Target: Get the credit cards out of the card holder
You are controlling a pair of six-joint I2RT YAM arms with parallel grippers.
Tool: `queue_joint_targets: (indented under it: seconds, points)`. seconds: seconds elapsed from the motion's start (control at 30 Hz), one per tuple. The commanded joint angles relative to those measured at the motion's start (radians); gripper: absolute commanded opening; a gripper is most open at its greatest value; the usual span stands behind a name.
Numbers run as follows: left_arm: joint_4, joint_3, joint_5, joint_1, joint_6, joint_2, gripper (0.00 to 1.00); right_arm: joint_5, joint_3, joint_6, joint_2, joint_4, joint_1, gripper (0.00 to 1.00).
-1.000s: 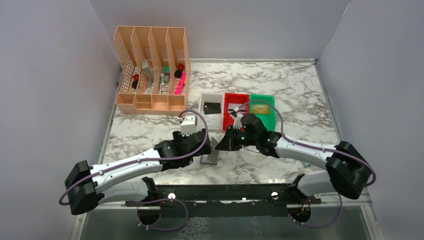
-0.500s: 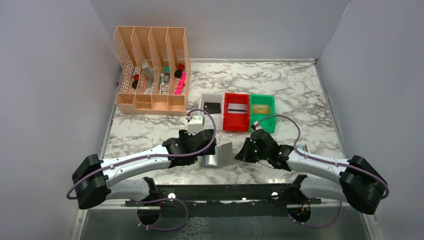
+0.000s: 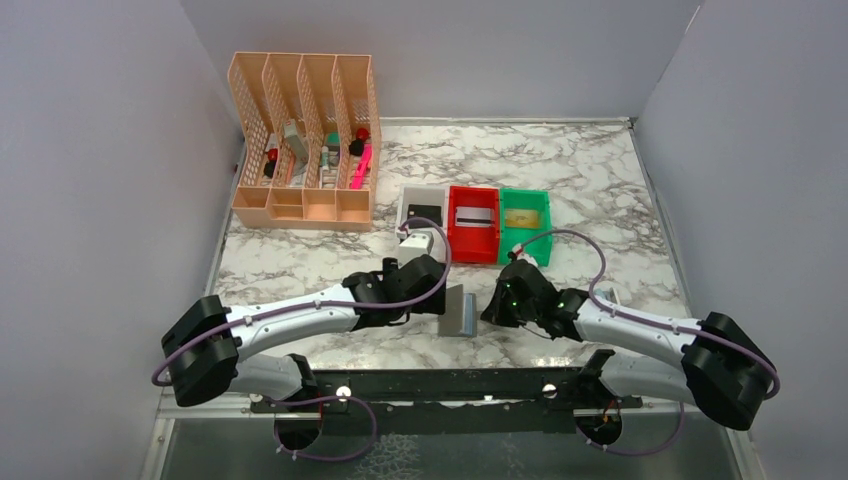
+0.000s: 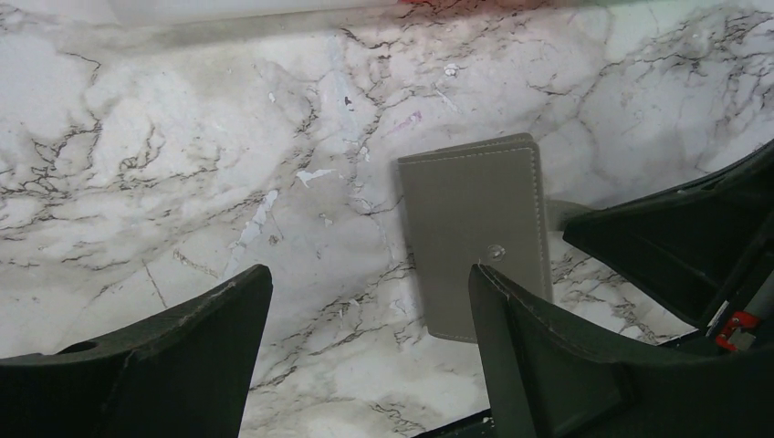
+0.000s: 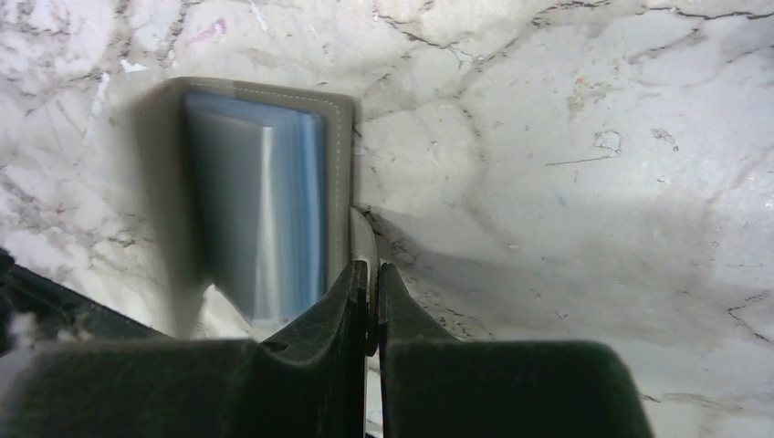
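While the white bin (image 3: 420,195) holds the black card (image 3: 426,212), the red bin (image 3: 470,248) holds the silvery-white card (image 3: 475,216) with its dark stripe, and the green bin (image 3: 538,200) the gold card (image 3: 523,217); the card holder (image 3: 459,312) sits on the marble table (image 3: 600,180) nearer the arms, between both grippers; the right gripper (image 5: 367,274) has its fingers pressed together, pinching the holder's small grey closure strap, with the light-blue pockets blurred beside it; the left gripper (image 4: 365,283) hangs spread over the holder's grey outside; a peach rack (image 3: 305,140) of pens stands far left.
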State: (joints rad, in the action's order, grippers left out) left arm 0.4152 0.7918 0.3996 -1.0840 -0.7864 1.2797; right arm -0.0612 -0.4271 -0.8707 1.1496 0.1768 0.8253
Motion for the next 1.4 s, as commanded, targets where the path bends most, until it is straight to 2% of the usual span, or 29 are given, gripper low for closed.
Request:
queue_joint_targets:
  seconds: [0.0,0.27,0.47,0.63,0.83,0.93,1.1,1.37]
  points:
    - [-0.025,0.02,0.004,-0.002,-0.002,-0.018,0.82,0.046,-0.03,0.023,-0.063,-0.025,0.0,0.09]
    - [0.069,-0.028,0.151,-0.002,-0.123,-0.138,0.83,0.244,-0.087,0.076,-0.125,-0.169,0.0,0.09]
    - [0.108,-0.078,0.228,-0.002,-0.183,-0.286,0.83,0.387,-0.187,0.128,-0.011,-0.2,-0.001,0.09]
    - [0.109,-0.114,0.244,-0.002,-0.191,-0.366,0.84,0.49,-0.248,0.078,0.09,-0.257,0.001,0.09]
    - [0.107,-0.115,0.215,-0.002,-0.167,-0.35,0.85,0.378,-0.224,0.07,0.105,-0.167,0.001,0.09]
    - [0.103,-0.107,0.189,-0.002,-0.154,-0.312,0.86,0.339,-0.163,0.057,0.025,-0.186,0.001,0.09]
    - [0.043,-0.08,0.119,-0.002,-0.09,-0.235,0.86,0.141,-0.039,-0.029,-0.107,-0.099,0.0,0.09]
    - [-0.138,-0.051,-0.044,-0.001,0.028,-0.114,0.79,0.098,0.006,-0.034,-0.154,-0.045,0.0,0.1]
